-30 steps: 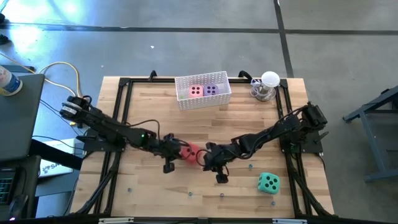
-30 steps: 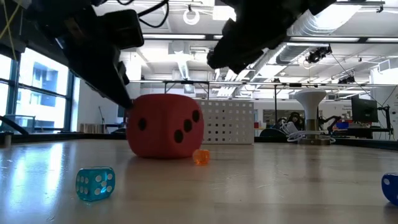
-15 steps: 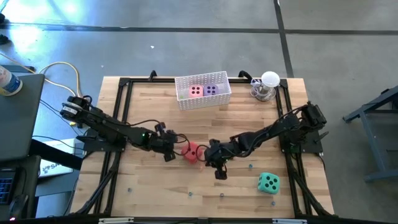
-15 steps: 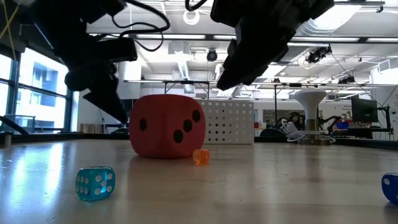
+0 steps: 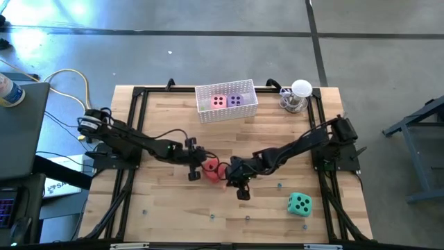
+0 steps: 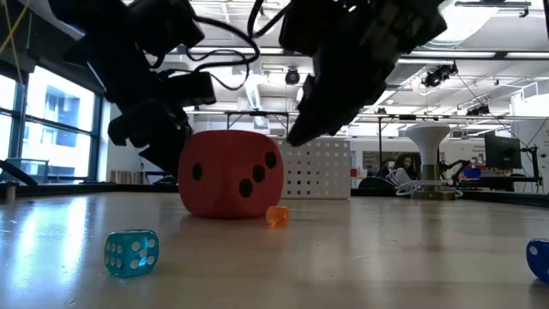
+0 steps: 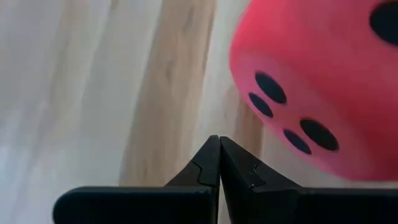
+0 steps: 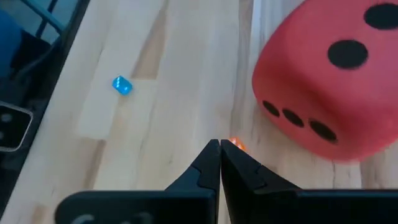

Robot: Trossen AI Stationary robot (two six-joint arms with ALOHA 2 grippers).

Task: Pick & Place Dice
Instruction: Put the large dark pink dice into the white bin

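Red die (image 5: pixel 210 167) sits mid-bench (image 5: pixel 166 208), free of both claws. Left claw (image 5: pixel 196 164) and right claw (image 5: pixel 227 171) flank it closely, each with fingers pressed together, pinching nothing.

Red die (image 7: pixel 323 81): cut off by the frame edge in both wrist views; left wrist view soft. High view: arms cover part of it, pips unreadable. Low view: small blue object (image 6: pixel 539 257) clipped at the picture's edge, identity unclear. Orange bit (image 6: pixel 277 216) beside the die too small to identify. Basket (image 6: pixel 316 168) contents hidden behind its wall in the low view only.
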